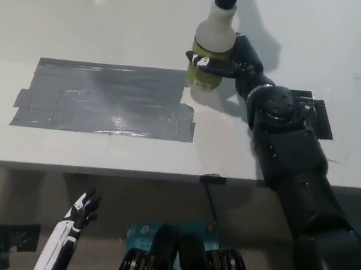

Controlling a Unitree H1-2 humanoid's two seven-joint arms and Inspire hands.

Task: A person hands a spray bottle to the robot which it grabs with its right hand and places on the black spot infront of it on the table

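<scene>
Handover stage: my right robot hand (231,59) is clamped on the bottle (210,54) just beside the black spot (106,97) on the table (322,34); left robot hand (79,213) hangs low, fingers apart.

Right hand (232,57): black, at one o'clock, fingers wrapping the spray bottle (211,50); its arm is extending from five o'clock. Left hand (79,213): white, hanging at seven o'clock below the table edge, fingers spreading apart, holding nothing.
</scene>
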